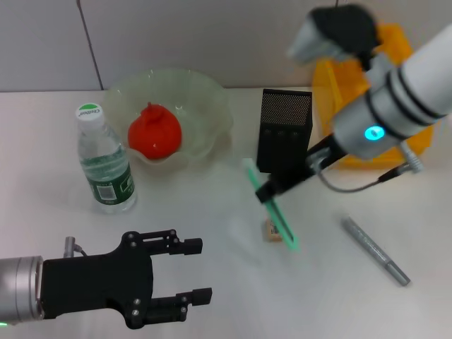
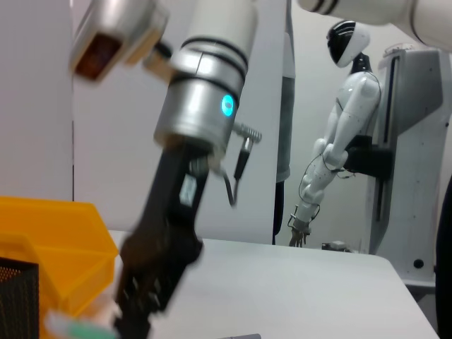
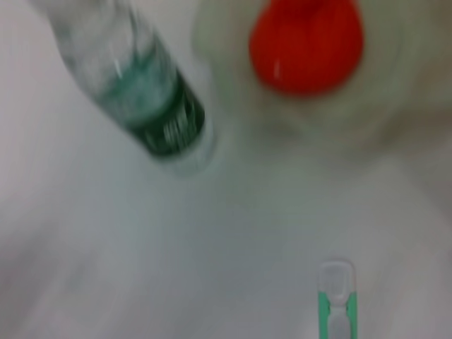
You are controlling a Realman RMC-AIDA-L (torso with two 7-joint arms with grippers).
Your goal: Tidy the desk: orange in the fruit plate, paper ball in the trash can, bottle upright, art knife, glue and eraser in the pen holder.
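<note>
The right claw (image 1: 268, 191) is clamped on the green knife (image 1: 272, 206), tilted just in front of the pen holder (image 1: 284, 138). The eraser (image 1: 273, 231) lies below it. The left claw (image 1: 200, 271) hangs spread apart near the upright bottle (image 1: 105, 159).

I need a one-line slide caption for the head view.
Right hand lifts the green art knife beside the pen holder; orange already in fruit plate.

Bright, even light; right wrist view blurred.
</note>
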